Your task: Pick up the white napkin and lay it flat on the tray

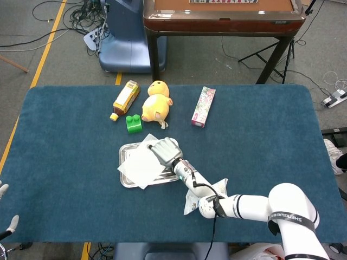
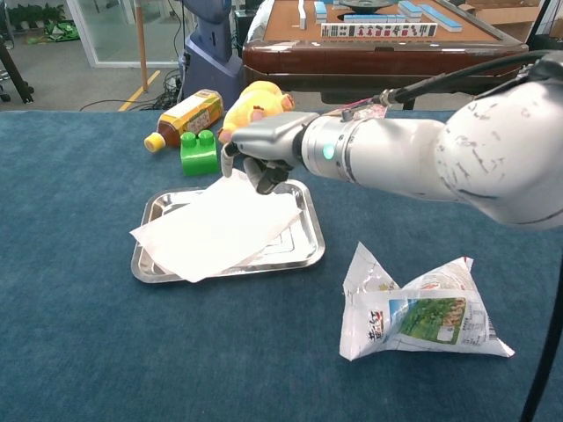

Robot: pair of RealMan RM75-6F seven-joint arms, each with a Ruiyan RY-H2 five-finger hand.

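The white napkin [image 2: 211,230] [image 1: 138,162] lies spread on the metal tray [image 2: 310,251] [image 1: 165,177], and its near-left corner hangs over the tray's rim. My right hand [image 2: 264,151] [image 1: 162,150] is low over the napkin's far corner. Its fingers are bent downward, with one fingertip [image 2: 227,163] set apart and at or just above the paper. Nothing is held in it. Of my left hand [image 1: 4,189], only spread fingertips show at the bottom-left edge of the head view, away from everything.
A crumpled snack bag [image 2: 422,316] [image 1: 209,195] lies to the right of the tray, under my right forearm. Behind the tray are a green block [image 2: 199,151], a yellow plush chick [image 1: 157,107], a tea bottle [image 1: 124,98] and a slim box [image 1: 204,106].
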